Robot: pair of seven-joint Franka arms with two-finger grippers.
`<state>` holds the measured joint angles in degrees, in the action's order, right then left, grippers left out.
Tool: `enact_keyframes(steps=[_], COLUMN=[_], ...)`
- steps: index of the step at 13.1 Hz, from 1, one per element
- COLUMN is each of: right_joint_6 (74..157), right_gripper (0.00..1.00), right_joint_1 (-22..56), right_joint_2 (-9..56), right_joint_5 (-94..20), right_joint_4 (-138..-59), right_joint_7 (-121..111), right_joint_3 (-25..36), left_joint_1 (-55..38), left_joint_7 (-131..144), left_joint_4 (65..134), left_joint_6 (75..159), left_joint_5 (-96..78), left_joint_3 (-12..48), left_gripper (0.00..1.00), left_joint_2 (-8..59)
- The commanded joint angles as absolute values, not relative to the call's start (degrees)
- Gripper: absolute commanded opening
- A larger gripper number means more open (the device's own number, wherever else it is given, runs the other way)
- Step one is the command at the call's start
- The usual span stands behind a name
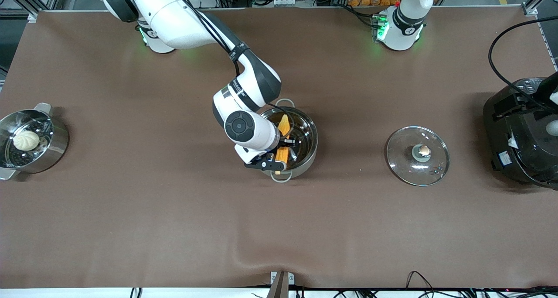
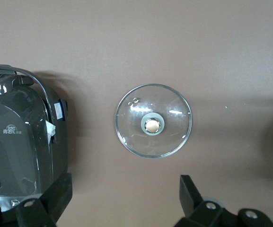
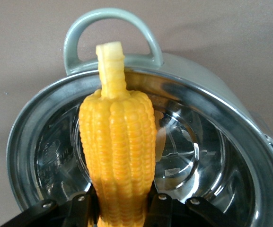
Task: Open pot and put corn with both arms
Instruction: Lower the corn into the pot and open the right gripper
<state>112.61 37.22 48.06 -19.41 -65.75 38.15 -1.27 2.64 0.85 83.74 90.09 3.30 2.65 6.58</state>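
The steel pot (image 1: 310,137) stands open mid-table, and its inside looks empty in the right wrist view (image 3: 231,127). My right gripper (image 1: 279,159) is shut on the yellow corn (image 1: 284,124) and holds it tilted over the pot's opening. In the right wrist view the fingers (image 3: 82,204) clamp the cob (image 3: 119,142) on both sides, with its pale stub end over a grey loop handle. The glass lid (image 1: 405,158) lies flat on the table toward the left arm's end. My left gripper (image 2: 124,189) hangs open and empty high above the table beside the lid (image 2: 169,137).
A black rice cooker (image 1: 518,136) stands at the left arm's end of the table, beside the lid; it also shows in the left wrist view (image 2: 18,142). A steel steamer pot (image 1: 56,136) with a white bun stands at the right arm's end.
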Motion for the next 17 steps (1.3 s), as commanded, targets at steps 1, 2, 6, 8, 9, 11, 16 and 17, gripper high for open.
enact_keyframes(steps=[1, 2, 6, 8, 9, 11, 16, 17], right_joint_6=[113.1, 113.1, 112.6, 110.7, 109.1, 108.6, 95.0, 91.9], right_gripper=[1.0, 1.0, 1.0, 1.0, 1.0, 1.0, 1.0, 1.0], right_joint_1=[38.5, 38.5, 37.9, 36.7, 35.7, 32.0, 23.3, 21.6], right_joint_2=[49.1, 48.9, 47.9, 46.8, 46.2, 44.0, 39.8, 39.1], right_joint_5=[-18.0, -18.0, -18.2, -18.2, -18.1, -18.5, -17.8, -17.1], right_joint_4=[-64.3, -64.3, -64.3, -64.3, -64.2, -64.2, -64.6, -64.8], right_joint_7=[39.2, 39.2, 39.7, 39.6, 39.2, 36.9, 25.9, 23.1], right_joint_3=[-0.8, -0.8, -0.7, -0.6, -0.4, -0.7, -0.5, -0.2], left_joint_1=[3.0, 3.0, 3.1, 3.2, 3.2, 3.2, 2.9, 2.7], left_joint_7=[0.6, 0.6, 0.5, 0.5, 0.5, 0.4, 0.3, 0.2], left_joint_4=[83.8, 83.8, 83.8, 83.8, 83.8, 83.8, 84.2, 84.4], left_joint_6=[88.9, 88.9, 87.9, 87.4, 86.8, 85.3, 81.8, 81.2], left_joint_5=[4.1, 4.0, 3.8, 3.8, 3.8, 3.8, 3.6, 3.0], left_joint_3=[3.2, 3.1, 3.1, 3.1, 3.1, 3.1, 3.3, 3.3], left_gripper=[1.0, 1.0, 1.0, 1.0, 1.0, 1.0, 1.0, 1.0], left_joint_2=[4.8, 3.9, 2.9, 2.0, 1.3, 0.7, -1.3, -1.5])
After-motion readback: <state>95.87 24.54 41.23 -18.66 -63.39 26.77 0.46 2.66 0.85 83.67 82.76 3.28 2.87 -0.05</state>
